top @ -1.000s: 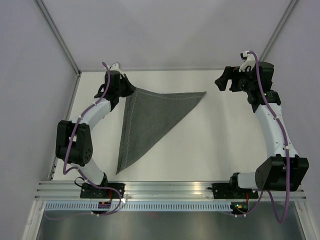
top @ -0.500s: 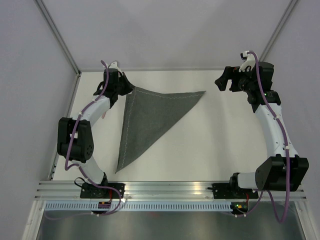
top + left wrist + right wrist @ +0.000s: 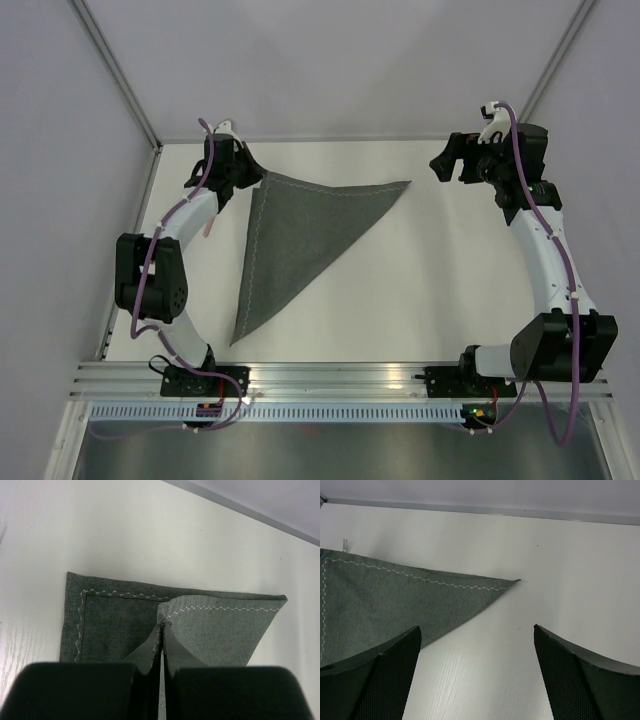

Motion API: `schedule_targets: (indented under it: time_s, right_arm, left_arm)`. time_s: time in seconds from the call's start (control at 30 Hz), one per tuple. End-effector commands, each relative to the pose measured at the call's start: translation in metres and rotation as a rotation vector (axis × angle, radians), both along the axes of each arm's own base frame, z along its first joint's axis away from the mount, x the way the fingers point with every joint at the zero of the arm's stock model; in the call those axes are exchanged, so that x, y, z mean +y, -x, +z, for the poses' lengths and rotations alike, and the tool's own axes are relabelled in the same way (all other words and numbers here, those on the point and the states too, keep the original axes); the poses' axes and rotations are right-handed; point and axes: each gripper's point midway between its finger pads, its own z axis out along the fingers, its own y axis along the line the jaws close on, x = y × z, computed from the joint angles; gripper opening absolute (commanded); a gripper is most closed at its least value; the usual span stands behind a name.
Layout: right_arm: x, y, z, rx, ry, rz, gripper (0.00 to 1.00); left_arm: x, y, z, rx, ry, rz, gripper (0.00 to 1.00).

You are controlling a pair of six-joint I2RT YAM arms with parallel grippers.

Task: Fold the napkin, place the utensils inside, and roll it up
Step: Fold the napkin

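On a white table (image 3: 430,290), a dark grey napkin (image 3: 300,240) is seen folded into a triangle. One corner is set at the far left, a second points right along the far side, and a long third corner is stretched back toward the arms' bases. A pale zigzag stitch line is shown along its edges.

The far-left corner is held by the left gripper (image 3: 245,180). In the left wrist view, the fingers (image 3: 150,652) are pressed together on a pinch of the top layer. That layer is lifted into a small peak at the left gripper (image 3: 161,630), while the lower layer of the napkin (image 3: 110,625) is left flat on the table beneath.

The right gripper (image 3: 455,165) is held near the far right of the table, facing the napkin's right-pointing corner but kept apart from it. In the right wrist view, its fingers (image 3: 385,675) are spread wide at the right gripper (image 3: 475,630) with nothing between them. The napkin (image 3: 380,600) is shown tapering to a tip ahead of the gap. Its edge is not touched by the finger at the left of that view.
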Motion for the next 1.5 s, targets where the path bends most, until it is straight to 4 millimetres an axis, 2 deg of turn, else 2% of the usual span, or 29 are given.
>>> schedule_targets:
  time_s: [0.0, 0.87, 1.17, 1.37, 1.47]
  right_arm:
    - [-0.001, 0.000, 0.001, -0.001, -0.006, -0.002, 0.98]
    - [-0.001, 0.000, -0.003, 0.007, -0.001, 0.000, 0.98]
    - [-0.001, 0.000, -0.005, 0.013, 0.002, 0.002, 0.98]
    - [-0.001, 0.000, -0.007, 0.014, 0.004, 0.003, 0.98]
    - [-0.002, -0.001, -0.007, 0.015, 0.005, 0.002, 0.98]
  left_arm:
    - [-0.001, -0.009, 0.018, -0.037, 0.020, -0.014, 0.02]
    - [0.007, -0.017, -0.007, 0.014, -0.005, -0.006, 0.02]
    - [0.010, -0.024, -0.030, 0.054, -0.022, -0.004, 0.02]
    - [0.010, -0.030, -0.041, 0.066, -0.028, -0.001, 0.09]
    - [0.010, -0.034, -0.042, 0.062, -0.039, -0.008, 0.18]
